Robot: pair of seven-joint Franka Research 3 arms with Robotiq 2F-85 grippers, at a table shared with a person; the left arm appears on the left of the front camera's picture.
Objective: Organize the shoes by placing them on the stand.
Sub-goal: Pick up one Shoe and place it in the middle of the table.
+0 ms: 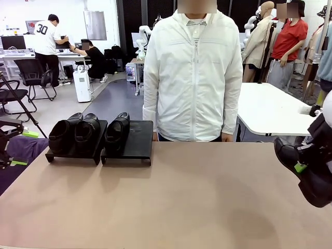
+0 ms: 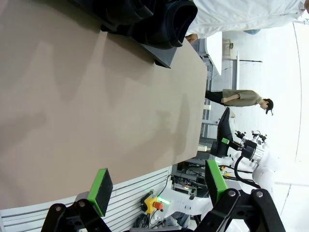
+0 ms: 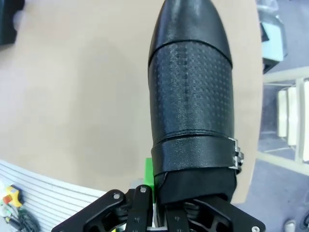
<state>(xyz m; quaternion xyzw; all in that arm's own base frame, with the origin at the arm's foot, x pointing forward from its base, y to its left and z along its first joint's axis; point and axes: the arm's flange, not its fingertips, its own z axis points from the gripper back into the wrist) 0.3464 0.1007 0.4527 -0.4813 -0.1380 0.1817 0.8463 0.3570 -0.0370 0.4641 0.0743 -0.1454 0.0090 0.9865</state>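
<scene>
L end effector [image 2: 159, 186] released, green pads wide apart, hovering over bare tabletop [image 1: 171, 202] w/ nothing between them; stand [image 1: 136, 140] at far-L of tabletop, two black trays side by side, just in front of person [image 1: 193, 72] in white jacket. L tray carries two shoes [image 1: 74, 132] touching each other, toes away from robot; R tray carries one shoe [image 1: 117, 132] on its L half, R half bare. Far R: R end effector [image 1: 306, 168] clenched on fourth shoe [image 3: 190, 82], gripped at heel/opening end, toe pointing away from wrist, held clear above tabletop edge.
</scene>
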